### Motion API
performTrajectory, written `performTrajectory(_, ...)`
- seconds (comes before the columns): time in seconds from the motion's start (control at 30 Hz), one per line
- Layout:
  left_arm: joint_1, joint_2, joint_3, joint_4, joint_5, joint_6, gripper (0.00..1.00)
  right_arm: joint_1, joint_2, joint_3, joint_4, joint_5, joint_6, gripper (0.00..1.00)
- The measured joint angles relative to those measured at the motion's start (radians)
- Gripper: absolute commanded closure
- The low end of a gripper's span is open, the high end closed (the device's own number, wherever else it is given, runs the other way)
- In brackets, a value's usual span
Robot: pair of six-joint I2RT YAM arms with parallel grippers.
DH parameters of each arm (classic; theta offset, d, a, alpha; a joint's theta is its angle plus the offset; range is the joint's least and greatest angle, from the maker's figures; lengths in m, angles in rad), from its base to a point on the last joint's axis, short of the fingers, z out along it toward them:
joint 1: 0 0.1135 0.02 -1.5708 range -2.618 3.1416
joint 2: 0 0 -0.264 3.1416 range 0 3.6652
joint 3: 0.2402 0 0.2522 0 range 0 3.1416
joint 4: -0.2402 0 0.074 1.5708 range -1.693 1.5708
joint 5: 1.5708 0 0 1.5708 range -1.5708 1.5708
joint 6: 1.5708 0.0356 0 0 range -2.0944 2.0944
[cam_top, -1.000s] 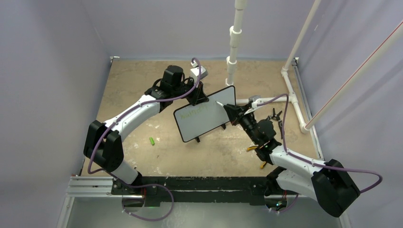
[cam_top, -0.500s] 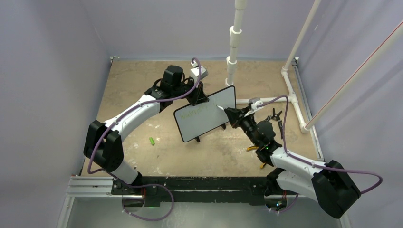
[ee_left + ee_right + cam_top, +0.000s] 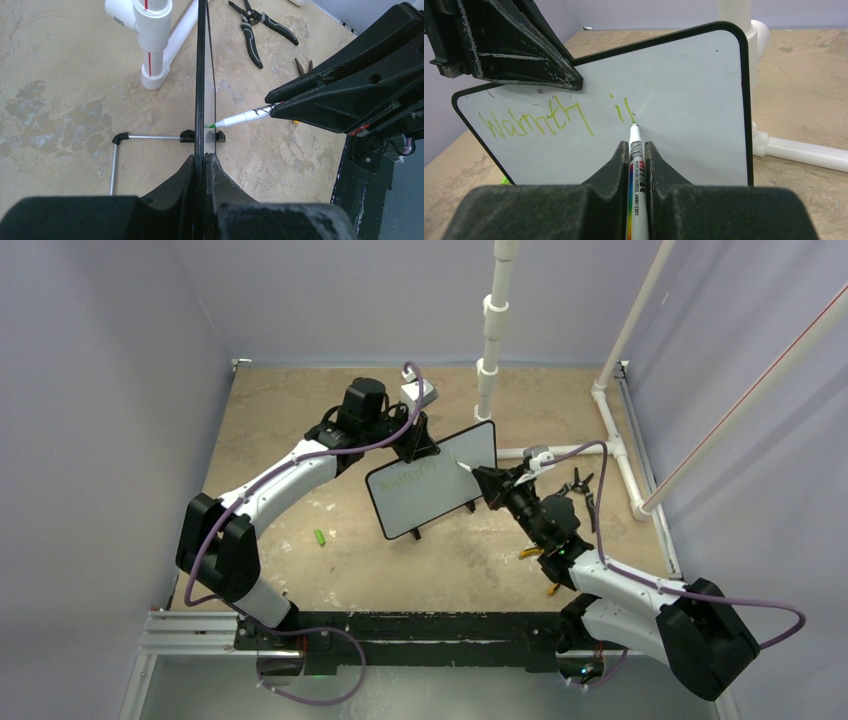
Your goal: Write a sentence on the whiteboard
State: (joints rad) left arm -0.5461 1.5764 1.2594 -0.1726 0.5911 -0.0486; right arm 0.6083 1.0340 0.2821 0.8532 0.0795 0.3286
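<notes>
Green handwritten text [image 3: 536,122], "Warmth i", ends at the tip of the white marker pen [image 3: 634,132] pinched in your right gripper [image 3: 636,146], touching the small black-framed white whiteboard [image 3: 694,95] straight ahead of it. Your left gripper [image 3: 201,161] is clamped on that board's upper edge.

Tan table [image 3: 300,410] (small green item [image 3: 320,537], black-handled pliers [image 3: 248,22])

White black-framed whiteboard [image 3: 694,110], green sentence [image 3: 536,122], white marker [image 3: 634,137]
</notes>
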Motion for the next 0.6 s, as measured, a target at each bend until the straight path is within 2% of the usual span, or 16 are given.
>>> performTrajectory(0.6,0.000,0.000,-0.001,0.001,0.003,0.000,1.00,0.000,0.001,0.023,0.030,0.014,-0.008,1.00)
